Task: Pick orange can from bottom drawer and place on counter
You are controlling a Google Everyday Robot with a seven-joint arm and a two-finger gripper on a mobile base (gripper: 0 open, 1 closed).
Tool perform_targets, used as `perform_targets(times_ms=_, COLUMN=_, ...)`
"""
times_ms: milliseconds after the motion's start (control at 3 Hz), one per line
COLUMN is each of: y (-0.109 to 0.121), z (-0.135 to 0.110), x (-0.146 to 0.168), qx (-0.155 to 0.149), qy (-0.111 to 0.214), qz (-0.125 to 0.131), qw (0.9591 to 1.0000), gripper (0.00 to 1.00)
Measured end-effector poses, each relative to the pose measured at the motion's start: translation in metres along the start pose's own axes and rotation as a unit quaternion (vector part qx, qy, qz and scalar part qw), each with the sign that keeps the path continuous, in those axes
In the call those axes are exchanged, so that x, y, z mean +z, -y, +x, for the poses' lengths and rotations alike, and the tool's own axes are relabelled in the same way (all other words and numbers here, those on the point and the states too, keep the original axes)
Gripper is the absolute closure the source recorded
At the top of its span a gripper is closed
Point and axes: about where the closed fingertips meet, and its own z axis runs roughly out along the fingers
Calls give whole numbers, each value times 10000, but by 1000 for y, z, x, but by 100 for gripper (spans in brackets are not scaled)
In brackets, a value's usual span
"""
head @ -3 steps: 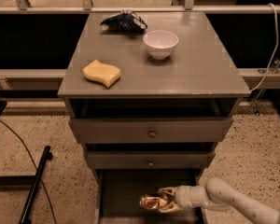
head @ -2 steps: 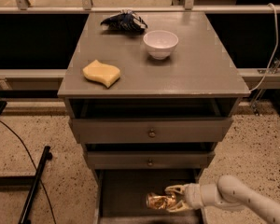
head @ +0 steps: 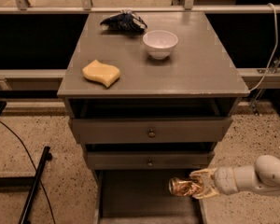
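Observation:
The orange can (head: 183,186) is a shiny orange-gold can, held sideways in my gripper (head: 198,184), which is shut on it. The can hangs above the right side of the open bottom drawer (head: 144,197), a plain grey tray pulled out below the two knobbed drawers. My white arm (head: 254,177) reaches in from the lower right. The counter (head: 177,69) is the flat grey top of the cabinet, well above the gripper.
On the counter lie a pale yellow wavy sponge (head: 101,73), a white bowl (head: 160,43) and a dark crumpled bag (head: 123,21) at the back. A black stand and cable (head: 35,185) are on the speckled floor at left. A white cable (head: 269,45) hangs at right.
My gripper has moved up and a little to the right with the orange can, drawing it toward the right edge of the bottom drawer.

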Motion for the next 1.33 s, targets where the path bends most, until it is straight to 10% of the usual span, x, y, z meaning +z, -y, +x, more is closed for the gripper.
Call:
perform_targets(times_ms=333, y=23, z=-45, x=-75, qx=-119, qy=91, qz=64, qw=9999, gripper=100)
perform_targets(times_ms=1000, y=34, z=-70, x=-93, qx=-448, qy=-92, qz=164, qw=9988, gripper=100)
perform_targets(times_ms=1333, y=46, z=-120, x=-130, qx=-1047, qy=-387, qz=441, qw=9928, gripper=100)
